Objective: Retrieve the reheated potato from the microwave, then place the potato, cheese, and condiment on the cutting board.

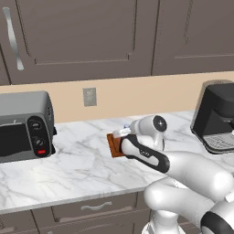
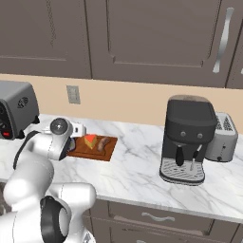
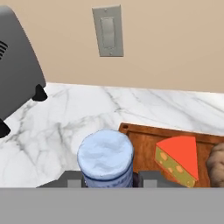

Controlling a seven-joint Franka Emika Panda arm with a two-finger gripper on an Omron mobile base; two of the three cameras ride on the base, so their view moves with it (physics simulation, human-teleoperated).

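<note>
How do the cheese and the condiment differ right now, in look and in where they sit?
The cheese is an orange-yellow wedge lying on the cutting board; the condiment is a round, pale-capped bottle held upright between the fingers of the gripper, at the board's left edge. The cheese lies free; the condiment is gripped.

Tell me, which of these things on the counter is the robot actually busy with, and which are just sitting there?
Part of the job:
- condiment, clamped in the gripper
- cheese, on the cutting board
- potato, beside the cheese on the board

Just sitting there:
- coffee machine
- toaster
- toaster oven
- wall outlet
</note>
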